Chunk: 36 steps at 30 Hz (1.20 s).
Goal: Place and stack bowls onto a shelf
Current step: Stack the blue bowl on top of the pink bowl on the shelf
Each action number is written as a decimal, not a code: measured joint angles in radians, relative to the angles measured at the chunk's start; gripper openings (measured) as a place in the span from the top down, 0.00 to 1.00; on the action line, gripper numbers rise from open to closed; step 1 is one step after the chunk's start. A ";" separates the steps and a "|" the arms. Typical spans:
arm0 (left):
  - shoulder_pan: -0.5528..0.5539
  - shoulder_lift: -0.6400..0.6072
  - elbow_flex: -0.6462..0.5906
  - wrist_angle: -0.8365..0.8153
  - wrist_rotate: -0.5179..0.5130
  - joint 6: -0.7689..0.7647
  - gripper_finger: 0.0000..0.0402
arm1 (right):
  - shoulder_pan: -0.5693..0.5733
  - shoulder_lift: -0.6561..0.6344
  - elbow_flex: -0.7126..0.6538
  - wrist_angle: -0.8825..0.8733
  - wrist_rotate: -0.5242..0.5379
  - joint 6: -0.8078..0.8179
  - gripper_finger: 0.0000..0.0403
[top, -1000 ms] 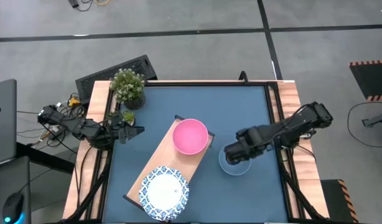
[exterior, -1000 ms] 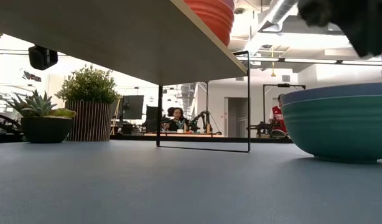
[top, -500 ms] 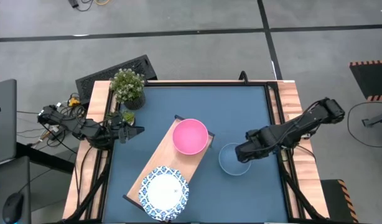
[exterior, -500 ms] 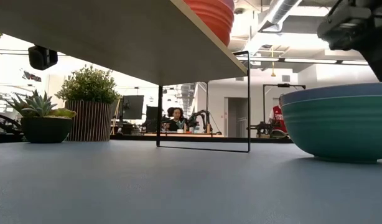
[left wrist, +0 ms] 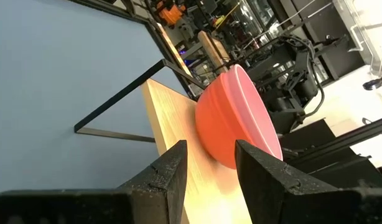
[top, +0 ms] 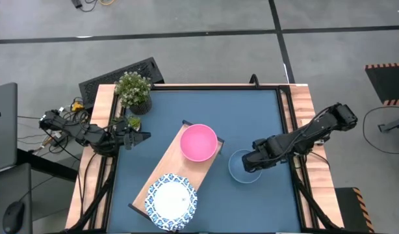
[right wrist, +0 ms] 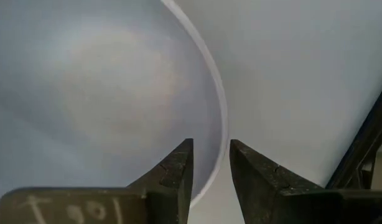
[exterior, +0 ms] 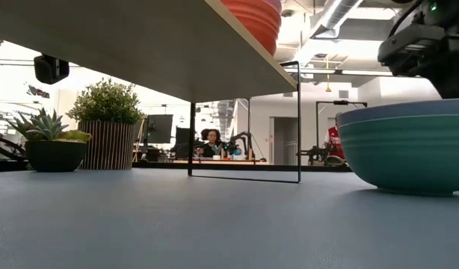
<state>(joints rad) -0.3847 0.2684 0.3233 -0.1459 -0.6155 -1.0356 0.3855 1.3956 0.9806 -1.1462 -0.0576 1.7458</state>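
The right arm reaches in from the bench's right edge, its right pincer (top: 249,162) pointed down with the fingers (right wrist: 178,171) slightly parted. The left arm waits folded at the left edge, its left pincer (top: 142,138) likewise slightly parted.

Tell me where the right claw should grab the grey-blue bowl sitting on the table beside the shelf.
Grip the grey-blue bowl by its thin rim, on the side facing away from the shelf, coming straight down. It sits upright and open-topped, too wide to span. The right claw already hangs open over that rim, one finger on each side.
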 joint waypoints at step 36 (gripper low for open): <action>0.000 0.000 0.000 0.000 -0.001 0.002 0.70 | -0.028 -0.223 0.056 -0.128 0.002 0.020 0.94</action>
<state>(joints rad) -0.3847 0.2687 0.3233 -0.1459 -0.6163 -1.0332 0.3573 1.1724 1.0370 -1.2741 -0.0557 1.7659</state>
